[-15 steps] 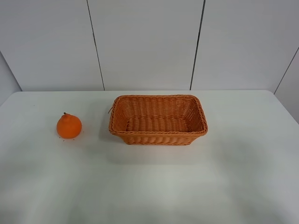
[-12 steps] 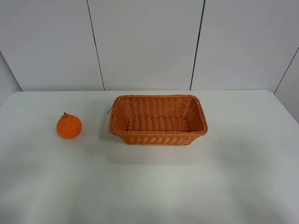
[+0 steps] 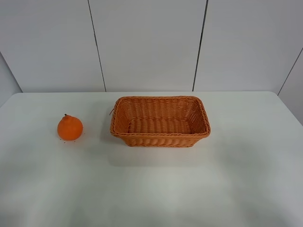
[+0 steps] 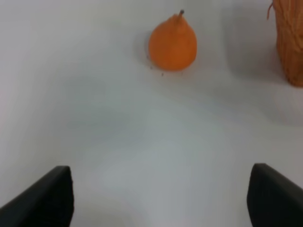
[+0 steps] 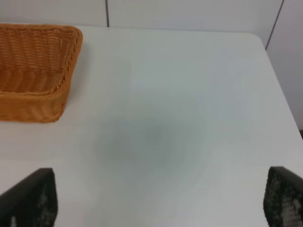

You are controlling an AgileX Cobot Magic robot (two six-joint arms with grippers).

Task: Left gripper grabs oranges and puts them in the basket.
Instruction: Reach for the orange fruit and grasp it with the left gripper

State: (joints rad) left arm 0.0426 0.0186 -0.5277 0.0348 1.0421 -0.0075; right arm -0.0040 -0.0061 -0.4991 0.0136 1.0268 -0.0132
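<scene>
A bright orange [image 3: 70, 127] with a knobbed top and dark stem sits on the white table [image 3: 151, 189], left of the basket. The empty woven wicker basket [image 3: 160, 121] stands mid-table. Neither arm shows in the exterior high view. In the left wrist view the left gripper [image 4: 161, 198] is open and empty, its dark fingertips [image 4: 45, 198] wide apart, well short of the orange [image 4: 172, 43]; the basket's corner [image 4: 289, 42] is beside it. In the right wrist view the right gripper [image 5: 158, 201] is open and empty, with the basket [image 5: 33, 71] apart from it.
White wall panels [image 3: 147, 45] stand behind the table's back edge. The table's right edge [image 5: 279, 94] shows in the right wrist view.
</scene>
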